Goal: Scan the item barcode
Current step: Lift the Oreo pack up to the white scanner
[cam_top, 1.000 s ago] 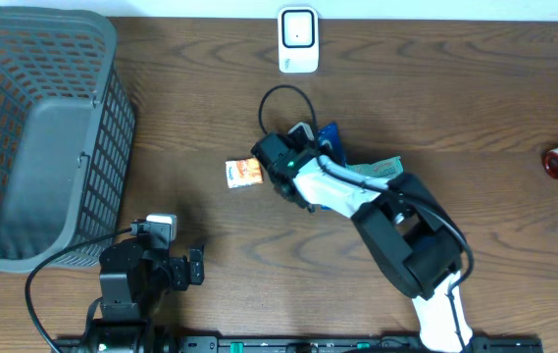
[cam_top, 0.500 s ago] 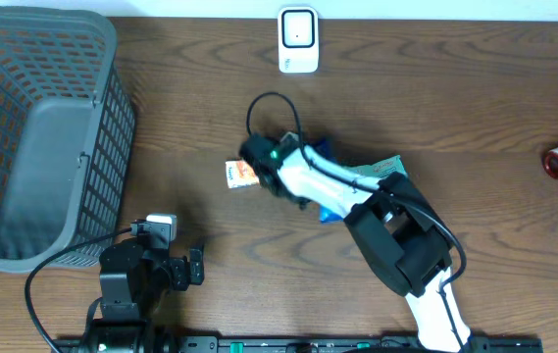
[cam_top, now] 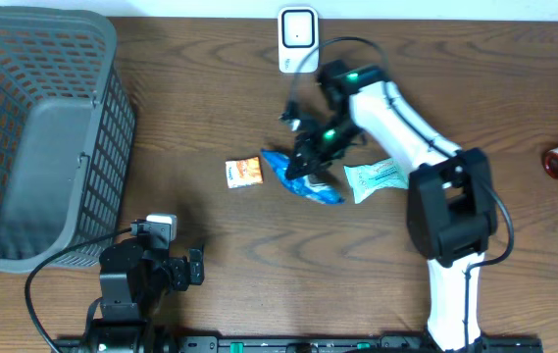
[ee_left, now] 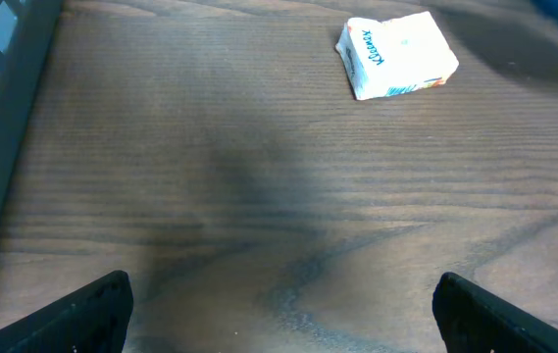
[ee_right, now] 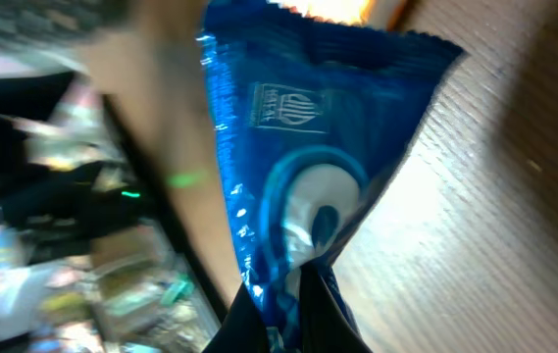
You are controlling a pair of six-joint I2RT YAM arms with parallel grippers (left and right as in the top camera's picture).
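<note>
Right arm [cam_top: 396, 113] swung rightward, blue packet [cam_top: 303, 178] pinched

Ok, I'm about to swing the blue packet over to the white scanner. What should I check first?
1. Right gripper shut on the blue packet: ok.
2. Barcode facing the right way: cannot tell. The right wrist view shows only a printed logo side, no barcode.
3. Way to the white scanner: ok. Overhead shows nothing on the table between packet and scanner.
4. Left gripper out of the way: ok. It is open, holds nothing and sits low beside the basket.
5. Tissue pack free of the packet: cannot tell. Their edges sit very close in the overhead view.
</note>
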